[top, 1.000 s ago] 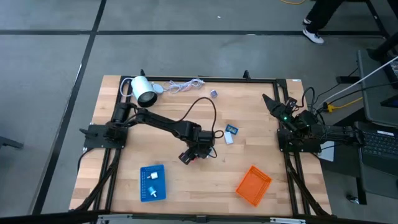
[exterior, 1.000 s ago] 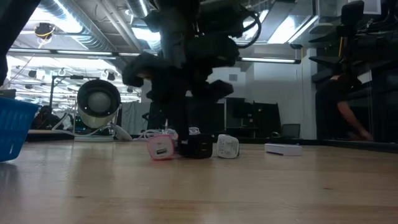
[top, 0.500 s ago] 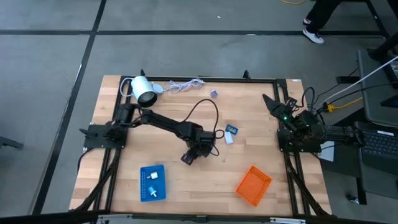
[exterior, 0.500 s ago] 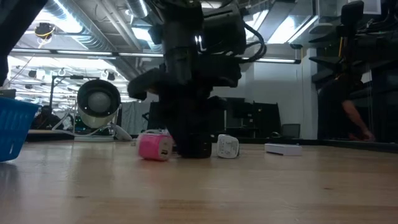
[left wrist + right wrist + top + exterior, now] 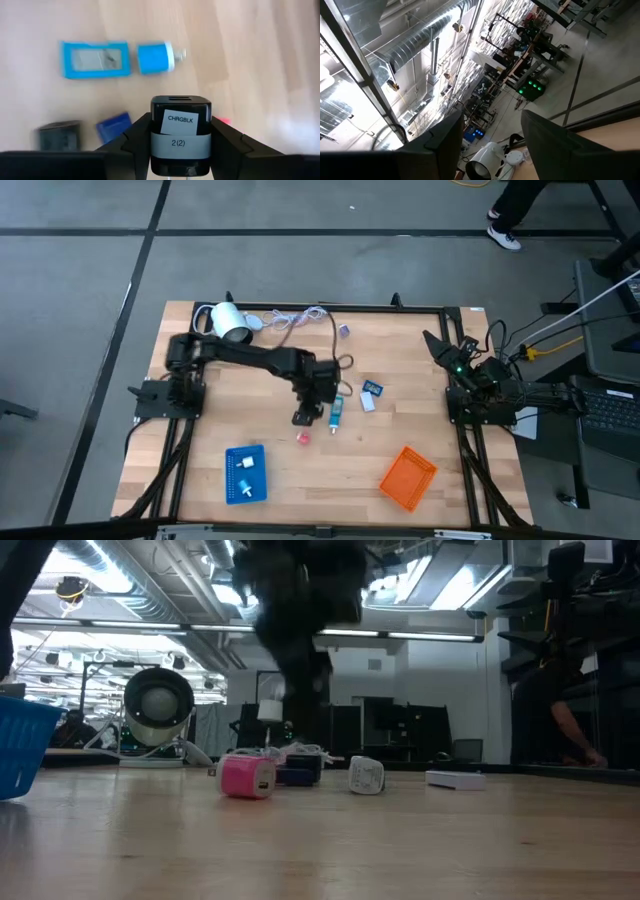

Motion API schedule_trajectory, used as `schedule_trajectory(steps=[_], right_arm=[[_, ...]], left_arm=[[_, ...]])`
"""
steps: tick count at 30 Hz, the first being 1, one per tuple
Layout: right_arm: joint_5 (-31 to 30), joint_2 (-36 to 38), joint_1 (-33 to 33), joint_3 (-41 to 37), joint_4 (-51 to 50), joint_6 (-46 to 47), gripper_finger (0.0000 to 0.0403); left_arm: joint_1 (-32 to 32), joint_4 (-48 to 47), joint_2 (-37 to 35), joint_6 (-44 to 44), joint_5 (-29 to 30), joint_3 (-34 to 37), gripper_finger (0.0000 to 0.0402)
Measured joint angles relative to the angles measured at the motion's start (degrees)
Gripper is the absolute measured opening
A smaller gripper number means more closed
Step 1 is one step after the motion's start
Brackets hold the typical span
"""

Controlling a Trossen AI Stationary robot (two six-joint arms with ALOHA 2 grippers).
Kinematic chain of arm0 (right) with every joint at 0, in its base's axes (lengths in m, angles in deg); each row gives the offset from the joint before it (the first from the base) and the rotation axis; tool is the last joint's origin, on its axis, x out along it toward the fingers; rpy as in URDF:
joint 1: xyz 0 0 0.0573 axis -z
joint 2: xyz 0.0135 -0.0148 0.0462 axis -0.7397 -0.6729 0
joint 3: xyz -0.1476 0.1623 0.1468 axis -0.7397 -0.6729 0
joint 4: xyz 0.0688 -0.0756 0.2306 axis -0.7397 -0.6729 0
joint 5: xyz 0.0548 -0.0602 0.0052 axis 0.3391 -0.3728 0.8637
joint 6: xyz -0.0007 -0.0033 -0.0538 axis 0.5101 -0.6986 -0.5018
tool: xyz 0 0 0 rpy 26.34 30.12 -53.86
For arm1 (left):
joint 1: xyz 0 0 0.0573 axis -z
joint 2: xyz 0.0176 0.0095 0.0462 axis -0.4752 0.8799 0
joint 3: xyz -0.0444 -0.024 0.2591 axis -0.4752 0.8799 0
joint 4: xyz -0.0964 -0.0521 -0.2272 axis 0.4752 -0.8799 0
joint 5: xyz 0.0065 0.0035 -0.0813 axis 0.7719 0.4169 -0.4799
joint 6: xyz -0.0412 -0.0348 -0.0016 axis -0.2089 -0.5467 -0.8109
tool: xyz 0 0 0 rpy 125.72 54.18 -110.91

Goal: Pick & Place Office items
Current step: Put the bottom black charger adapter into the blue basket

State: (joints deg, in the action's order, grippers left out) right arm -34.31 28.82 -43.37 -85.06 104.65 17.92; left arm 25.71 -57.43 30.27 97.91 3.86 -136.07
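High view: the left gripper hangs over the middle of the table, pinching a black charger. Just beside it toward the right arm lies a teal tube; just below it, toward the table's front edge, a pink cube. Farther toward the right arm sit a blue card and a white piece. A small purple piece lies near the far edge, well apart from the gripper. The blue tray with small pieces in it is near the front, on the gripper's left-arm side; the orange tray is front right. The lamp with its cord is at the far left corner. The right gripper waits at the table's right edge, raised.

Low view: the left arm is lifted above the tabletop. Beneath it the pink cube rests on the wood, with a dark blue piece behind and a white plug beside that.

Left wrist view: the fingers clamp the charger by its sides, clear of the table. Beyond it lie a blue-framed card and a blue plug; a navy piece and a black piece are nearer.

Right wrist view: the fingers stand spread, nothing between them, pointing up into the room.
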Motion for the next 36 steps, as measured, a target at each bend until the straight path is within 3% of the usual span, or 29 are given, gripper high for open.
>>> schedule_trajectory(steps=[5,12,19,26,32,36], right_arm=[[-0.4,0.0,0.0,0.0,-0.1,0.1,0.0205],[0.0,0.0,0.0,0.0,-0.3,0.2,0.0205],[0.0,0.0,0.0,0.0,-0.7,0.2,0.0205],[1.4,0.0,0.0,0.0,-0.6,1.6,0.0205],[3.0,0.0,0.0,0.0,-0.7,2.9,0.0205],[2.8,0.0,0.0,0.0,-0.7,2.8,0.0205]], left_arm=[[-1.3,0.4,-8.0,-5.0,1.6,0.0,0.0144],[0.4,0.1,-17.0,-12.1,11.9,3.0,0.0144],[3.9,5.7,-24.9,-27.9,23.1,25.0,0.0144],[11.7,16.0,-33.5,-52.7,24.0,44.3,0.0144],[22.9,13.9,-42.2,-70.0,30.3,46.1,0.0144],[27.9,11.7,-45.5,-73.3,33.4,42.5,0.0144]])
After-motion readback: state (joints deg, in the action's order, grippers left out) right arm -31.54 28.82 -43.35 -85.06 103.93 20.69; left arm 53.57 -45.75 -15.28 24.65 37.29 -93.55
